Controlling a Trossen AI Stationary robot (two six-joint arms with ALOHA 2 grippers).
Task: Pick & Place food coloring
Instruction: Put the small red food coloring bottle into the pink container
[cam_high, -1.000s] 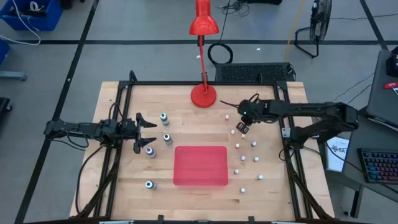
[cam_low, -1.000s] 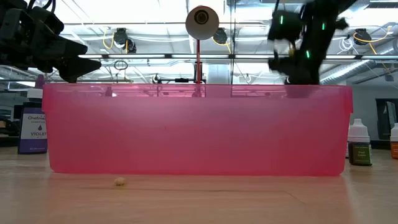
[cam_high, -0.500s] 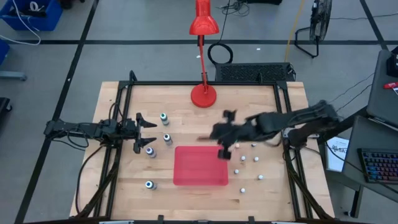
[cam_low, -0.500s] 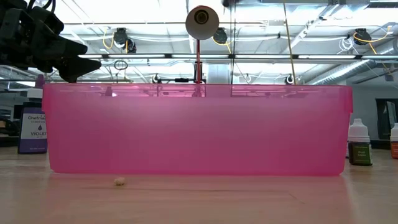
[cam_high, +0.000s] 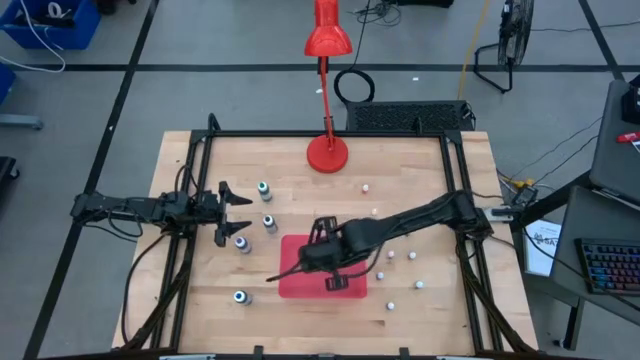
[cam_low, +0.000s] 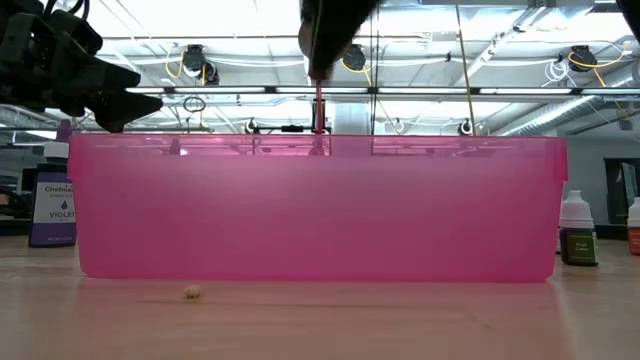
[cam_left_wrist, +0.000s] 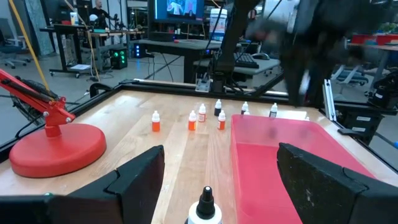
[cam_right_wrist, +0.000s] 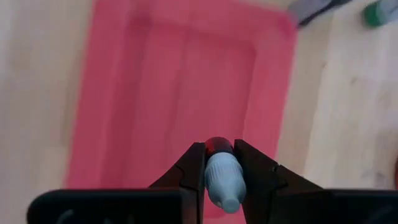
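Observation:
My right gripper (cam_high: 312, 258) hangs over the red tray (cam_high: 300, 290), shut on one small food coloring bottle (cam_right_wrist: 221, 174) with a pale cap and a dark red body. In the low view it shows only as a dark shape (cam_low: 335, 30) above the tray (cam_low: 320, 210). Other food coloring bottles stand upright on the wood, left (cam_high: 269, 223) and right (cam_high: 411, 256) of the tray. My left gripper (cam_high: 235, 205) waits open at the table's left, level, with several bottles (cam_left_wrist: 205, 208) just in front of it. My right gripper pinches the little bottle between its two fingers, which lie on either side of the pale cap (cam_right_wrist: 222, 168). The dark red body (cam_right_wrist: 217, 147) shows at the fingertips. The fingers slant down from the table's right. The bottle is lifted clear above the tray (cam_right_wrist: 174, 93).
A red desk lamp stands on its round base (cam_high: 327, 152) at the table's far middle, its arm reaching over the far edge. Black frame rails run along the table's left and right sides. A violet-labelled bottle (cam_low: 50, 205) stands left of the tray in the low view.
My right gripper has swung from the far right, beside the scattered bottles, toward the table's left and near edge, and now hangs over the tray. It has rolled and tipped steeper downward on the way. My left gripper has kept still.

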